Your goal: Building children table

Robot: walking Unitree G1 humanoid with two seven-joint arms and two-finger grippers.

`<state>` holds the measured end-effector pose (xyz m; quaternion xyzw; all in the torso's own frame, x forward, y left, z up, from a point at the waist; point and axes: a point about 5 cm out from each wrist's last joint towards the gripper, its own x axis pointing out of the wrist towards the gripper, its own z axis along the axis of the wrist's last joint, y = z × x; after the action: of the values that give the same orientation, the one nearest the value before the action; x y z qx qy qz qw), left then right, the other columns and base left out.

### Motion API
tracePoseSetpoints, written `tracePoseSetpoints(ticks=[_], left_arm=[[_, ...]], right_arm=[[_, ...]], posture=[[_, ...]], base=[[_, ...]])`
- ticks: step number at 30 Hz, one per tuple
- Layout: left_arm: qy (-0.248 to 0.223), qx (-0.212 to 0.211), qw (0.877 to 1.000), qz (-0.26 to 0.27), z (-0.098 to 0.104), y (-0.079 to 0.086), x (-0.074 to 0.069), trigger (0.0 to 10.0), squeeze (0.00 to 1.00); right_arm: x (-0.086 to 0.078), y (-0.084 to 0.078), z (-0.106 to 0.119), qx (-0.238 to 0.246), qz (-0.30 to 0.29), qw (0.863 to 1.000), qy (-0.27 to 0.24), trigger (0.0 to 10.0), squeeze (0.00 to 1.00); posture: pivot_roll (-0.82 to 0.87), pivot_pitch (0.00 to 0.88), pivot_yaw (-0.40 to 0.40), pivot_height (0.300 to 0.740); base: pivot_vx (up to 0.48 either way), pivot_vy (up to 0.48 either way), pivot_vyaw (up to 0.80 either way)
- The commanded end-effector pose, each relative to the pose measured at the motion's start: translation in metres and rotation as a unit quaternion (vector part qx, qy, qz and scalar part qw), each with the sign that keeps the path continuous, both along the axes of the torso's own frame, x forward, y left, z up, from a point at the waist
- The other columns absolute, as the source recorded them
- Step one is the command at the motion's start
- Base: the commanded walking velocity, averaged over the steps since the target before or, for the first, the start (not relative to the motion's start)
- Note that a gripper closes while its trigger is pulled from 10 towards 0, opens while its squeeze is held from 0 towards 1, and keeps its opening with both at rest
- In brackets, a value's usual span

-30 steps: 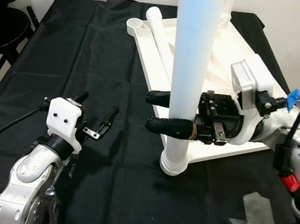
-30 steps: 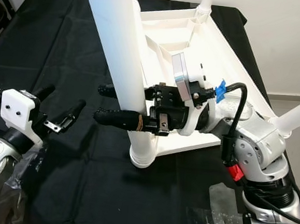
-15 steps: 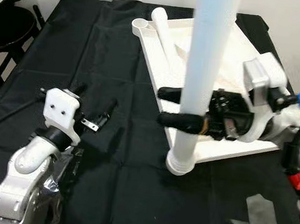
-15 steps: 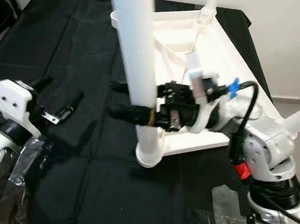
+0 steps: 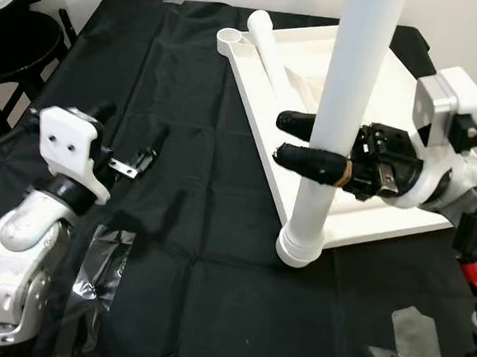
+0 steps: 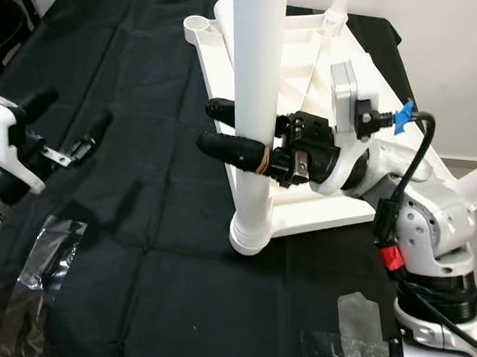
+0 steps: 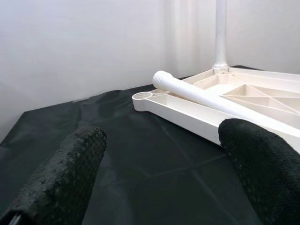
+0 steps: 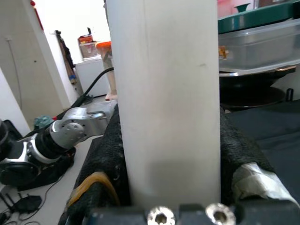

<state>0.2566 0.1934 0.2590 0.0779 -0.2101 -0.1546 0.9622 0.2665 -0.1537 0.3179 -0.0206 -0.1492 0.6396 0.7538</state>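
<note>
One leg [image 5: 341,129] stays clamped upright in the right gripper [image 5: 307,143] at the tabletop [image 5: 394,91] corner, apparently seated, while the left gripper [image 5: 126,137], fingers apart, has withdrawn left.

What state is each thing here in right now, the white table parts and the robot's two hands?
Tabletop: upside down on the black cloth.
Upright leg: standing in the near corner socket, gripped.
Loose leg: lying on the tabletop, unattached.
Far leg: upright at the far corner.
Right end effector: shut on the upright leg.
Left end effector: open, empty, above the cloth.
</note>
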Motion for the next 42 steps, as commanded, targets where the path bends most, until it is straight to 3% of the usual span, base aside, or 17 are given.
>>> tracePoseSetpoints(ticks=[1,6,10,19,21,22,23,24,25,26,27,29,30,33,39,40,42], left_arm=[[0.009,0.003,1.0,0.001,-0.002,0.004,-0.001,10.0,0.0],[0.003,0.005,1.0,-0.005,0.003,0.005,0.0,10.0,0.0],[0.003,0.009,1.0,-0.012,0.005,0.004,0.0,10.0,0.0],[-0.006,0.002,1.0,-0.028,0.015,0.003,0.0,10.0,0.0],[-0.013,-0.013,0.999,-0.037,0.022,0.003,0.0,10.0,0.0],[-0.028,-0.048,0.996,-0.074,0.037,0.002,-0.001,10.0,0.0],[-0.028,-0.048,0.996,-0.074,0.037,0.002,-0.001,10.0,0.0],[-0.043,-0.074,0.99,-0.114,0.05,0.0,-0.004,10.0,0.0],[-0.055,-0.092,0.982,-0.155,0.061,-0.002,-0.007,10.0,0.14],[-0.055,-0.092,0.982,-0.155,0.061,-0.002,-0.007,10.0,0.14],[-0.064,-0.106,0.971,-0.205,0.071,-0.005,-0.012,10.0,1.0],[-0.081,-0.105,0.95,-0.282,0.088,-0.011,-0.02,10.0,1.0],[-0.081,-0.105,0.95,-0.282,0.088,-0.011,-0.02,10.0,1.0],[-0.087,-0.096,0.923,-0.364,0.102,-0.018,-0.028,10.0,1.0],[-0.05,-0.08,0.904,-0.417,0.102,-0.027,-0.025,10.0,1.0],[-0.018,-0.09,0.887,-0.452,0.1,-0.036,-0.021,10.0,1.0],[-0.018,-0.09,0.887,-0.452,0.1,-0.036,-0.021,10.0,1.0]], right_arm=[[-0.003,-0.007,0.015,0.033,-0.017,0.998,-0.045,10.0,0.0],[-0.001,0.003,-0.003,0.046,-0.061,0.997,-0.03,10.0,0.0],[-0.006,0.009,-0.024,0.021,-0.062,0.998,-0.008,10.0,0.0],[-0.009,0.011,-0.034,0.001,-0.056,0.998,0.001,10.0,0.0],[-0.008,0.011,-0.034,0.0,-0.055,0.998,0.0,10.0,0.0],[-0.007,0.01,-0.032,0.0,-0.059,0.998,-0.003,10.0,0.0],[-0.007,0.01,-0.032,0.0,-0.059,0.998,-0.003,10.0,0.0],[-0.007,0.009,-0.031,0.001,-0.063,0.998,-0.006,10.0,0.0],[-0.006,0.008,-0.03,0.003,-0.066,0.998,-0.008,10.0,0.0],[-0.006,0.008,-0.03,0.003,-0.066,0.998,-0.008,10.0,0.0],[-0.006,0.007,-0.029,0.005,-0.069,0.998,-0.01,10.0,0.0],[-0.005,0.005,-0.028,0.01,-0.076,0.997,-0.013,10.0,0.0],[-0.005,0.005,-0.028,0.01,-0.076,0.997,-0.013,10.0,0.0],[-0.005,0.005,-0.028,0.012,-0.079,0.997,-0.017,10.0,0.0],[-0.005,0.005,-0.028,0.013,-0.079,0.997,-0.018,10.0,0.0],[-0.004,0.007,-0.028,0.014,-0.076,0.997,-0.019,10.0,0.0],[-0.004,0.007,-0.028,0.014,-0.076,0.997,-0.019,10.0,0.0]], posture=[[0.0,0.198,0.001,0.74],[-0.01,0.201,0.005,0.74],[-0.01,0.206,0.011,0.74],[-0.01,0.207,0.013,0.74],[0.0,0.207,0.014,0.74],[-0.01,0.206,0.015,0.74],[-0.01,0.206,0.015,0.74],[0.0,0.205,0.014,0.74],[0.0,0.204,0.017,0.74],[0.0,0.204,0.017,0.74],[0.0,0.203,0.017,0.74],[0.0,0.201,0.018,0.74],[0.0,0.201,0.018,0.74],[0.0,0.197,0.021,0.74],[0.01,0.192,0.023,0.74],[0.02,0.192,0.022,0.74],[0.02,0.192,0.022,0.74]], base=[[0.0,0.0,0.0],[0.0,0.0,0.0],[0.0,0.0,0.0],[0.0,0.0,0.0],[0.0,0.0,0.0],[0.0,0.0,0.0],[0.0,0.0,0.0],[0.0,0.0,0.0],[0.0,0.0,0.0],[0.0,0.0,0.0],[0.0,0.0,0.0],[0.0,0.0,0.0],[0.0,0.0,0.0],[0.0,0.0,0.0],[0.0,0.0,0.0],[0.0,0.0,0.0],[0.0,0.0,0.0]])
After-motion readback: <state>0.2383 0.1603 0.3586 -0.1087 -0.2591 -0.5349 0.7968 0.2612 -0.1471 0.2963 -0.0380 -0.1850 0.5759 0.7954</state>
